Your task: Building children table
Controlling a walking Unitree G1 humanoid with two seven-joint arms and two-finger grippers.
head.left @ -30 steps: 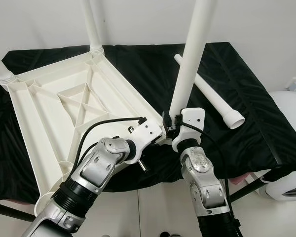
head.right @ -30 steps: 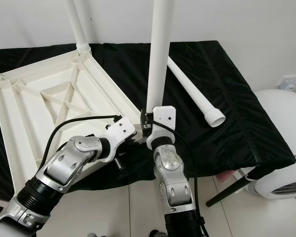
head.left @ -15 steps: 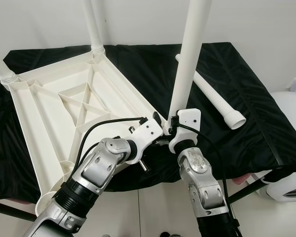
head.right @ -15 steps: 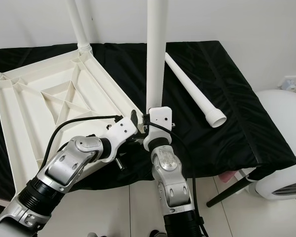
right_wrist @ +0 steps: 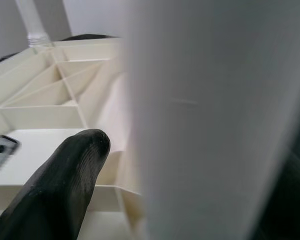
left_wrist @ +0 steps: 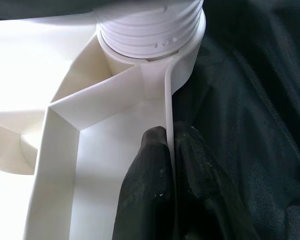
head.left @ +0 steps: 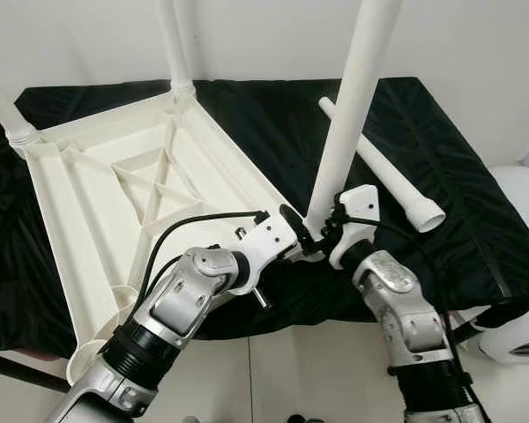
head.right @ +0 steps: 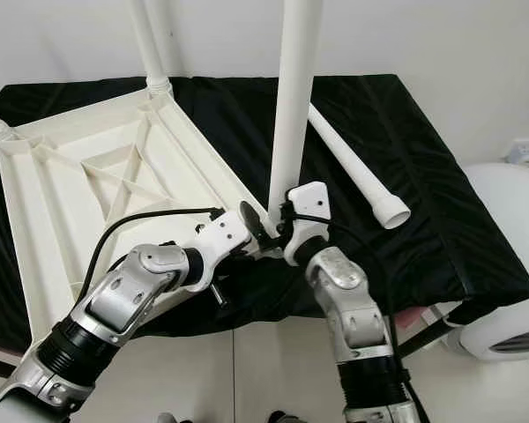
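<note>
The white tabletop (head.left: 115, 185) lies upside down on the black cloth, with legs (head.left: 178, 44) fitted at its two far corners. A third white leg (head.left: 357, 97) stands at the near right corner, leaning slightly right. My right gripper (head.left: 328, 231) is shut on its lower end; one black finger (right_wrist: 65, 175) shows beside the leg (right_wrist: 200, 125). My left gripper (head.left: 291, 220) is shut on the tabletop's rim (left_wrist: 167, 100) just short of the threaded collar (left_wrist: 150, 25). A loose leg (head.left: 388, 176) lies on the cloth to the right.
The table's front edge (head.left: 273, 317) runs just under both wrists, with tiled floor (head.left: 273, 370) below. A white rounded appliance (head.left: 520, 256) stands at the right. A pale wall (head.left: 264, 35) closes off the far side.
My right forearm has swung out to the right and its wrist has turned, still around the upright leg, which leans a little more. The left gripper has kept its hold on the rim.
</note>
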